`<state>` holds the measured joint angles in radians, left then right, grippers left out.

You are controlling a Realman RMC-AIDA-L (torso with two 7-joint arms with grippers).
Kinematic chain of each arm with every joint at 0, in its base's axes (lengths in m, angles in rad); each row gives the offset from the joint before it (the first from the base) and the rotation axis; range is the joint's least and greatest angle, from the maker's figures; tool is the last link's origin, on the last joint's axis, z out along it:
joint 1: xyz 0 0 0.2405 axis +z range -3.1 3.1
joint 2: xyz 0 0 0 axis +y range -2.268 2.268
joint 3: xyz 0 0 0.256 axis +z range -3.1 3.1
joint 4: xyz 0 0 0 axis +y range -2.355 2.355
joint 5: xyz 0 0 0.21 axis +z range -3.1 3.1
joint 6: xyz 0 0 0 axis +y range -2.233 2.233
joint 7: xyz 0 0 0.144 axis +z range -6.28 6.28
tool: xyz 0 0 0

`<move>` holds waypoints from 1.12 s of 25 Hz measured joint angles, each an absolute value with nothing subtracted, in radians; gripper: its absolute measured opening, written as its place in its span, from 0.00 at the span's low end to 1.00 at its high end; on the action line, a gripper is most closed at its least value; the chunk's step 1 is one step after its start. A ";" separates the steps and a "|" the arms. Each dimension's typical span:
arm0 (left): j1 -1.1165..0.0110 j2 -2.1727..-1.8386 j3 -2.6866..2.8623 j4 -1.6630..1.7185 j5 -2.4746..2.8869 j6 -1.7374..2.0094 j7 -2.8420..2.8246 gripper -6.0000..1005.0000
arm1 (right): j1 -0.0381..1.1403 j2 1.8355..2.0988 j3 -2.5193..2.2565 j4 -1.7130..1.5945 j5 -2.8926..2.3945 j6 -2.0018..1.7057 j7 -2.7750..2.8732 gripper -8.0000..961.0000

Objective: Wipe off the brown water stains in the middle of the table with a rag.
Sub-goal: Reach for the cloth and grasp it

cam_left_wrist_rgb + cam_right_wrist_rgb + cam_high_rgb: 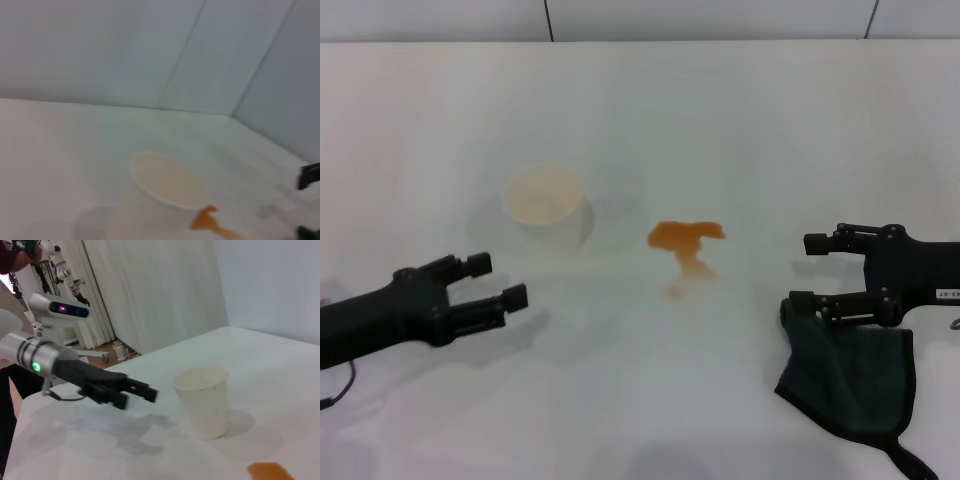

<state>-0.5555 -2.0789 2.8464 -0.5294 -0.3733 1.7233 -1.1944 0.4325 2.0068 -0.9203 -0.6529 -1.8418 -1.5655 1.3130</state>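
Brown water stains (686, 243) mid-table (740, 120), just right of a white paper cup (548, 207). Right gripper (810, 272) over the near right, well apart from the stains, fingers spread; the rag (850, 375) lies on the table under its lower finger. Left gripper (500, 279) hovers near left, fingers apart, holding nothing.

I am viewing the brown water stains (685, 245) mid-table (740, 120), the rag (850, 375) lying on the table by my right gripper (810, 272), left gripper (498, 280) hovering open.
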 joint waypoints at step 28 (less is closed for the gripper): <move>-1.089 -2.055 2.849 -0.902 0.109 1.970 -1.473 0.89 | 0.436 2.008 -0.919 -0.656 -1.841 -1.519 1.330 0.86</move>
<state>-1.0885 -2.0550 2.8487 -0.9022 0.1091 1.9702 -1.4726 0.4362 2.0085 -0.9188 -0.6557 -1.8407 -1.5188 1.3296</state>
